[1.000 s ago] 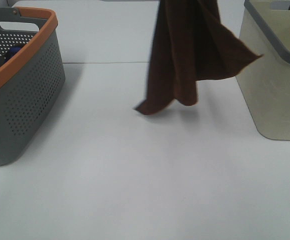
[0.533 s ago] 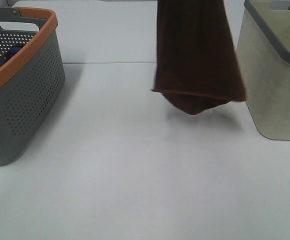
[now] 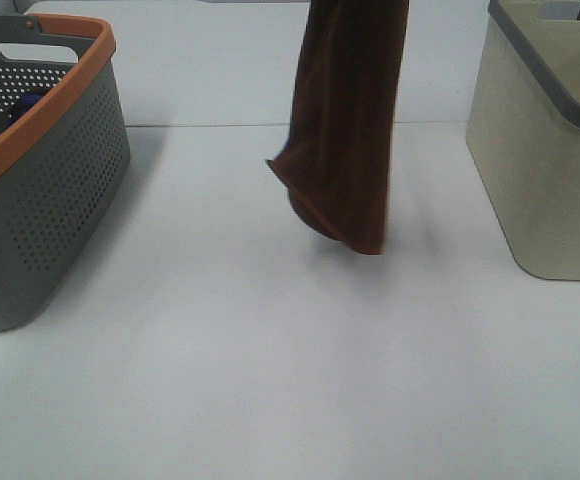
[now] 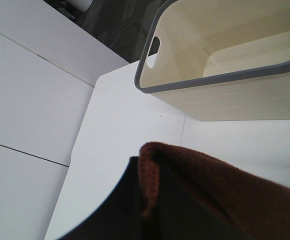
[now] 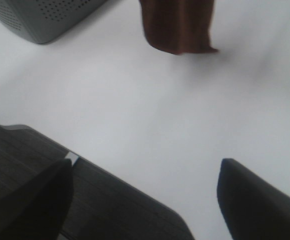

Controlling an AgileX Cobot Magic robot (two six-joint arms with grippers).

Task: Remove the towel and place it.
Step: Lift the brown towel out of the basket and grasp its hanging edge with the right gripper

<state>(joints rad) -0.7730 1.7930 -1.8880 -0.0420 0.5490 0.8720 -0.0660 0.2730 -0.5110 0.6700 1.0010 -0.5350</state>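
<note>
The towel point(image 3: 345, 130), dark reddish-brown, hangs in a narrow fold from above the top edge of the exterior view. Its lower end is just above the white table point(image 3: 270, 350), between the two baskets. In the left wrist view the towel point(image 4: 215, 190) bunches right at my left gripper point(image 4: 135, 210). The gripper's dark fingers point(image 4: 115, 215) are mostly covered and appear closed on the cloth. My right gripper point(image 5: 142, 200) is open and empty, well above the table near its front edge. The towel point(image 5: 177, 25) hangs well away from it.
A grey perforated basket with an orange rim point(image 3: 40, 170) stands at the left, with something blue inside. A beige basket with a grey rim point(image 3: 550, 150) stands at the right; the left wrist view shows the beige basket point(image 4: 225, 60) empty. The table edge point(image 5: 110, 180) is under my right gripper.
The hanging towel has swung from a spread shape near the beige basket to a narrow fold. Its lower end has shifted left toward the table's middle.
</note>
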